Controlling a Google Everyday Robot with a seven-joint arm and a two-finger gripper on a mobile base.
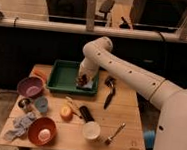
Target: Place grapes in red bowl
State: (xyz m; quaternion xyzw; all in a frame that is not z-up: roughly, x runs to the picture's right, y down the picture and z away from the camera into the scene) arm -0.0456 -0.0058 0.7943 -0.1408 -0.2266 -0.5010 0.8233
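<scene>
- Claw (82,80): at the end of the white arm (127,73), above the right half of the green tray (61,76); it sits right at a dark clump, and it is clamped.
- Grapes (79,81): a dark red-purple clump above the green tray, held in the claw, near a pale blue item (88,84) that lies in the tray.
- Green tray: rectangular, at the rear centre of the tabletop (127,126); its left half shows bare green floor.
- Red bowl (42,131): at the front left corner of the tabletop, well apart from the tray; it holds 1 pale rounded object (43,133).
- Purple bowl (30,87): left edge of the tabletop, between the tray and the red bowl.
- White cup (91,130): front centre, upright, with a fork (115,134) just to its right.
- Other items: a small blue cup (41,104) near the purple bowl, a grey cloth (20,127) touching the red bowl's left side, an orange fruit (66,112) at centre, a dark brush (109,91) right of the tray.
- Tabletop: light wood, square.
- Room: dim, with a pale rail (52,26) crossing behind the tabletop.
</scene>
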